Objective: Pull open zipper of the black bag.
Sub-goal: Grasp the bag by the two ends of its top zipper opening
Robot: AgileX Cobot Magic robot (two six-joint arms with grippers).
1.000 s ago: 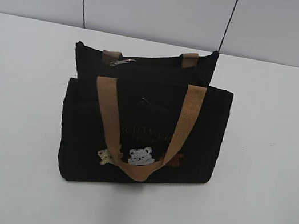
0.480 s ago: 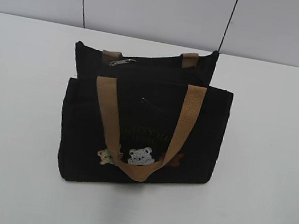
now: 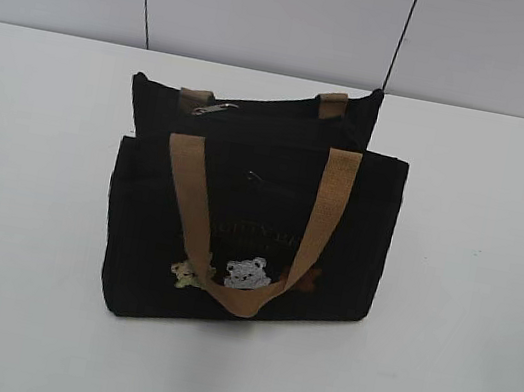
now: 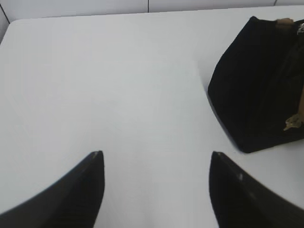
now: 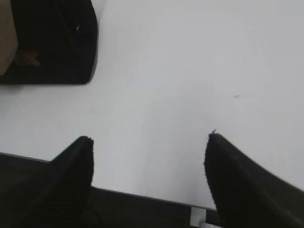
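On white table [image 3: 25, 215], black bag [image 3: 143, 236] lying flat, zipper [image 3: 255, 119] closed, contents hidden

Bright, even, diffuse light across all three views; the plain white counter [image 3: 468, 293] is near washed-out, no hard glare. The small black fabric bag with tan webbing handles [image 3: 243, 244] reads as a dark mass, front lettering barely legible, only a faint soft shadow at its base. Exterior view fairly sharp. Both wrist views are soft and grainy; the dark pincer fingers [image 4: 71, 199] are out of focus, edges blurred.
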